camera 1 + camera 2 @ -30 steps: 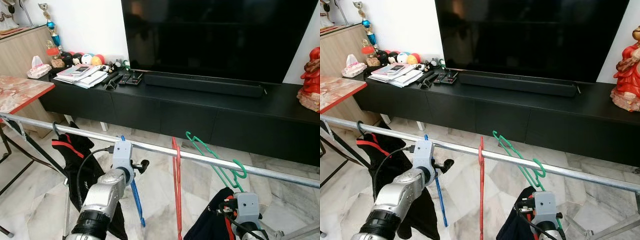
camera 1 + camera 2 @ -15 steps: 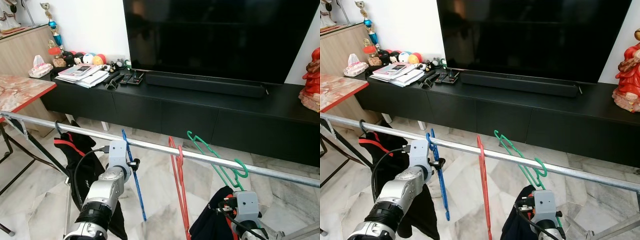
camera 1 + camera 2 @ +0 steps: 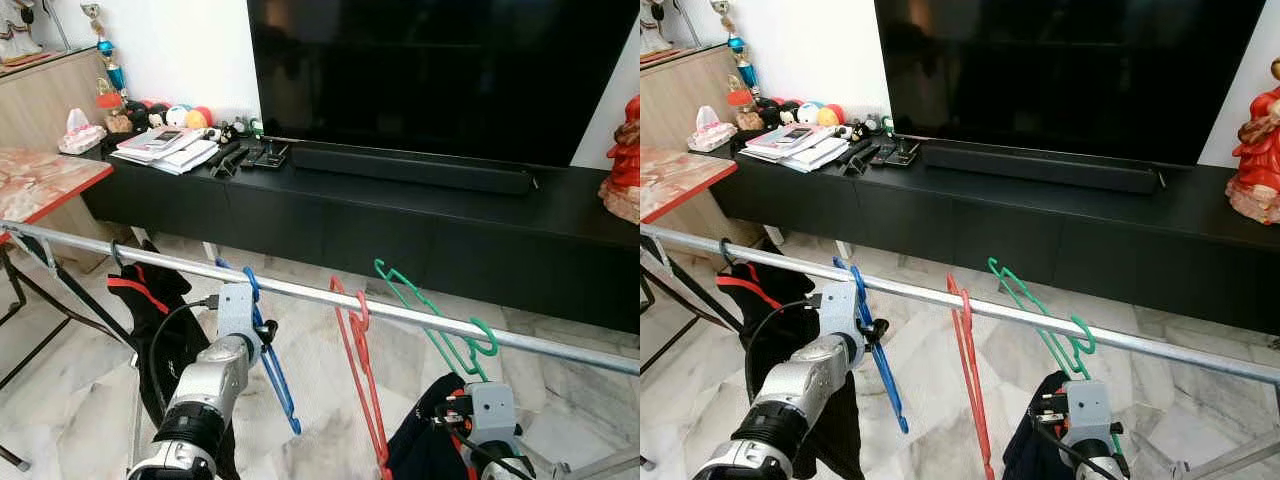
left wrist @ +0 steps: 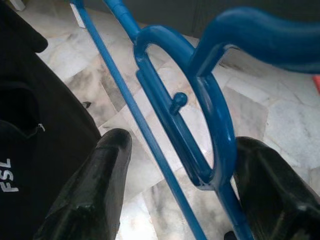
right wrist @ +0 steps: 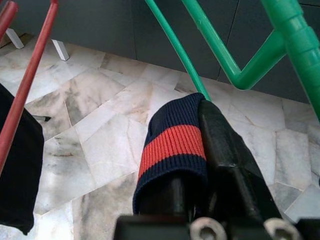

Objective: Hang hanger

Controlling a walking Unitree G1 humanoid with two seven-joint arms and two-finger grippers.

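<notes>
Blue plastic hanger (image 3: 268,345) hangs by its hook over the long silver metal rail (image 3: 400,312), at about eight o'clock in the head views. The left gripper (image 4: 175,185) sits just below the rail with its two black fingers (image 4: 95,185) spread wide on either side of the hanger's neck; whether either pad touches the plastic cannot be told. A red plastic hanger (image 3: 358,375) hangs on the rail toward three o'clock of the blue one, and a green plastic hanger (image 3: 440,325) hooks on farther along, near four o'clock. The right gripper (image 5: 200,165), low at five o'clock, is closed on a navy knit garment with a red stripe (image 5: 172,142). A black garment with red trim (image 3: 150,300) hangs at nine o'clock. Behind the rail stands a long black TV cabinet (image 3: 400,215).
</notes>
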